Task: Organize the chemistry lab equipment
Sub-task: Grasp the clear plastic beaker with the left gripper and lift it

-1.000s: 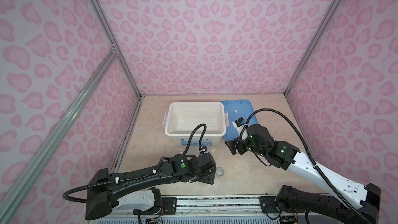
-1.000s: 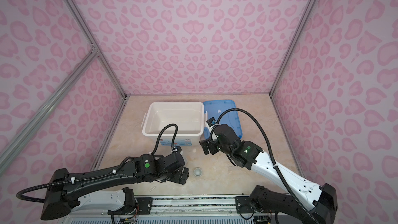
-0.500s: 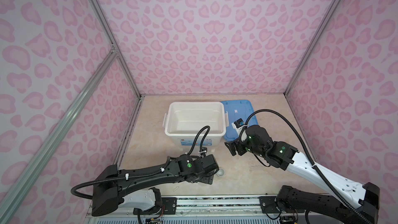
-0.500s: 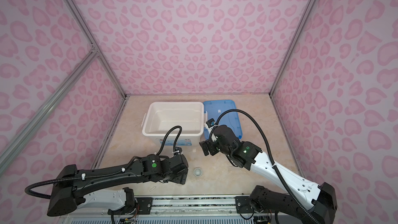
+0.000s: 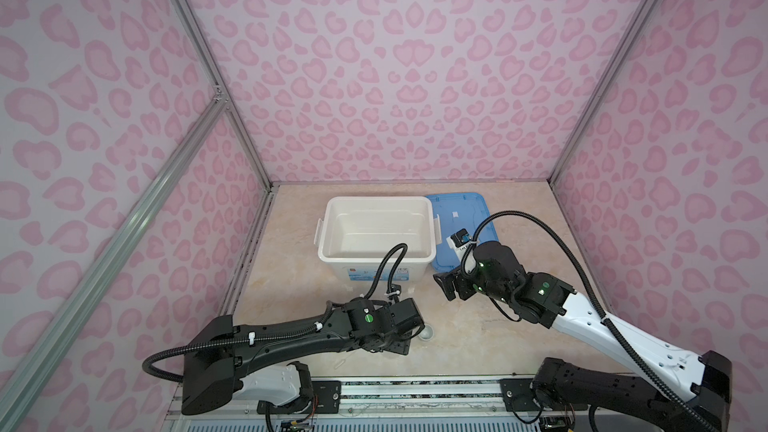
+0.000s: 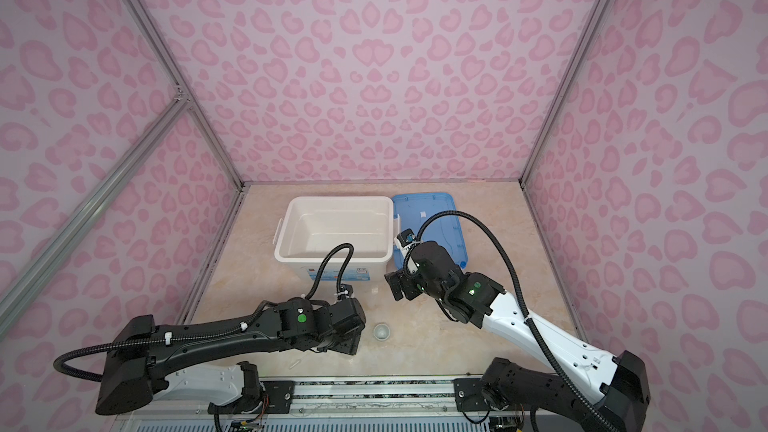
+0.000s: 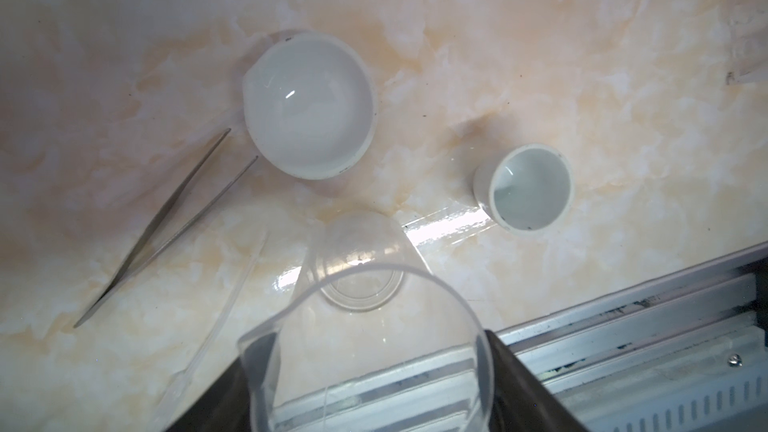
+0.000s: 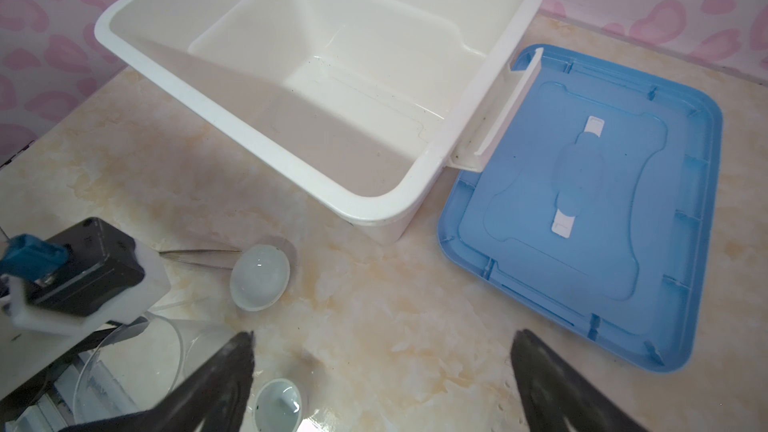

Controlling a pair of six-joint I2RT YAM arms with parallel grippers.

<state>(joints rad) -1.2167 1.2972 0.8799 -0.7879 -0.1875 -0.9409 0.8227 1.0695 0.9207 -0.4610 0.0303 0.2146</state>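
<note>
Left wrist view: the clear plastic beaker (image 7: 365,326) stands between my left jaws, rim flanked both sides; gripped or not, I cannot tell. My right jaws gape, farther off.

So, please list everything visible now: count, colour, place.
table: one, beige marbled, under everything
bin: one, white, back of table, empty
lid: one, blue, flat beside bin
beaker: one, clear, front of table
wide dish: one, white, on table
small cup: one, white, near beaker
tweezers: one, grey metal, tips by wide dish
dropper: one, clear, between tweezers and beaker
left gripper: one, black, around beaker
right gripper: one, black, open, above table
</note>
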